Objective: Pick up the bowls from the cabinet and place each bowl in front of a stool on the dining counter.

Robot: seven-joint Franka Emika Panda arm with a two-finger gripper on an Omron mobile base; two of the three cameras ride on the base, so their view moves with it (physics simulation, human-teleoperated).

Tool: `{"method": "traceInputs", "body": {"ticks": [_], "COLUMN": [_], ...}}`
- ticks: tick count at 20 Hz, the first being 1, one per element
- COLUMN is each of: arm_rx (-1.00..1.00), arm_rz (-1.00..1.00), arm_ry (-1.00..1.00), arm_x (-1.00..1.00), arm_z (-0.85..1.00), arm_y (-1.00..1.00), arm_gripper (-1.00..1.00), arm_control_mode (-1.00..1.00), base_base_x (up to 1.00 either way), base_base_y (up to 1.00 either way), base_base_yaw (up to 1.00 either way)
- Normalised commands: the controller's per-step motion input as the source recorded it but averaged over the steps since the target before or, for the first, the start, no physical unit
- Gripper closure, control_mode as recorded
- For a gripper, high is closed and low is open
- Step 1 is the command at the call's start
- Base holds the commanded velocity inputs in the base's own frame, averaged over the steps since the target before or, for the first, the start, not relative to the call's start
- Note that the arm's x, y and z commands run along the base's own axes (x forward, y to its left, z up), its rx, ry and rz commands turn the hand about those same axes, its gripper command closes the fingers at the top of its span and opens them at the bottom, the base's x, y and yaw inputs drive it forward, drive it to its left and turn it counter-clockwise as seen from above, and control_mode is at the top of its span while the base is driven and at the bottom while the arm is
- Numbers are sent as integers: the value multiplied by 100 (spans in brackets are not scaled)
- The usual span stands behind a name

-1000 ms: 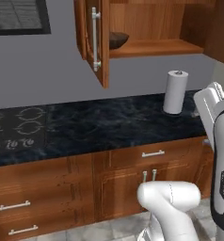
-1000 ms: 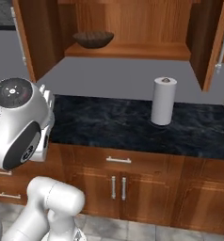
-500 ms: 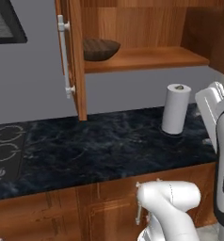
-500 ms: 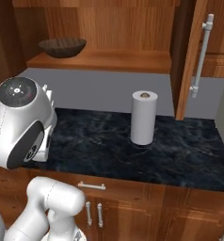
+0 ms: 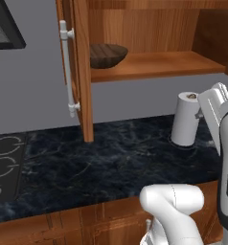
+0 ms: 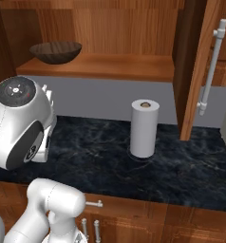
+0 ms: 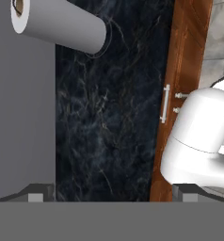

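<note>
Presently, stage: approach; no bowl is grasped yet, so the whole carry to the dining counter is judged still ahead.
Bowl: dark brown wood-grained round bowl [image 5: 108,55] sits upright at the far left of the shelf, clear of the edge, so a reach from the front looks possible.
Cabinet: reddish-brown wooden wall cupboard [image 6: 100,65] with a plank shelf; its doors stand swung out, which leaves the shelf exposed.
Door handle: long silver bar handle [image 5: 68,72] on the left door, edge-on to the left base camera.
Gripper: two-finger gripper [image 7: 114,194] held high over the black white-veined marble worktop [image 5: 87,162], jaws spread wide and empty, at about shelf height; it must move forward to reach the bowl.
Obstacle: white paper towel roll [image 6: 144,128] stands upright on the worktop below the right half of the shelf; a lift straight up near it could brush it.
Second bowl: not discernible on the shelf.
</note>
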Motion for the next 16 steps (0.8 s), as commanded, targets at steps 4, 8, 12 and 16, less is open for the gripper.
{"method": "traceInputs", "body": {"ticks": [4,8,12,16], "arm_rx": [0,0,0,0], "arm_rz": [0,0,0,0], "arm_ry": [0,0,0,0], "arm_x": [0,0,0,0], "arm_z": [0,0,0,0], "arm_y": [0,0,0,0], "arm_gripper": [-100,-100,-100,-100], "arm_control_mode": [100,100,100,100], "base_base_x": [44,56,62,44], "base_base_y": [14,20,5,5], "base_base_yaw": [3,2,0,0]}}
